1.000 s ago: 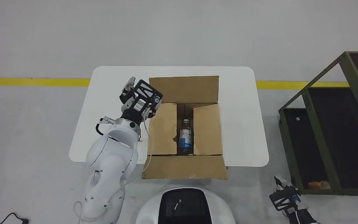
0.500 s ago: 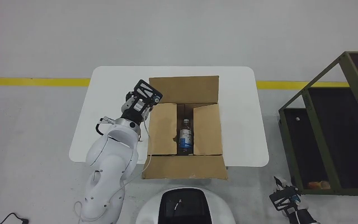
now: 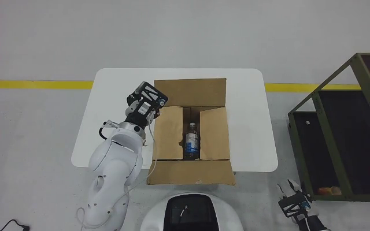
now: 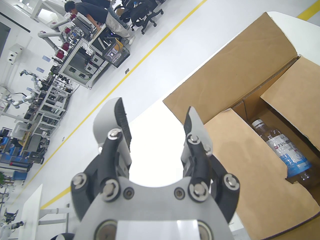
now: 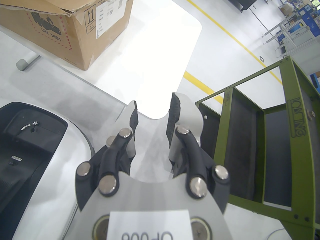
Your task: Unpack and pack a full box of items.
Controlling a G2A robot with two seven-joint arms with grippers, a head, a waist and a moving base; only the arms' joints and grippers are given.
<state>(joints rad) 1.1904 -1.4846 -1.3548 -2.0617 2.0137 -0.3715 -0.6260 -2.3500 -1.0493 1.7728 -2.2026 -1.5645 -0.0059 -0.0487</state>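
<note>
An open cardboard box stands in the middle of the white table, its back and front flaps folded outward, the left and right ones inward. Inside lies a clear bottle with a blue-and-white label, also seen as the bottle between the inner flaps of the box. My left gripper hovers over the table just beside the box's left flap; in its wrist view the left gripper is open and holds nothing. My right gripper hangs low off the table's front right, and the right gripper is open and holds nothing.
A green metal cart stands right of the table, close to the right gripper; the cart has dark shelves. The box sits near the table's front edge. Bare tabletop lies right of it. A yellow floor line runs behind.
The left gripper has stayed in place, its fingers closing and now opening again. Box and bottle have not moved.
</note>
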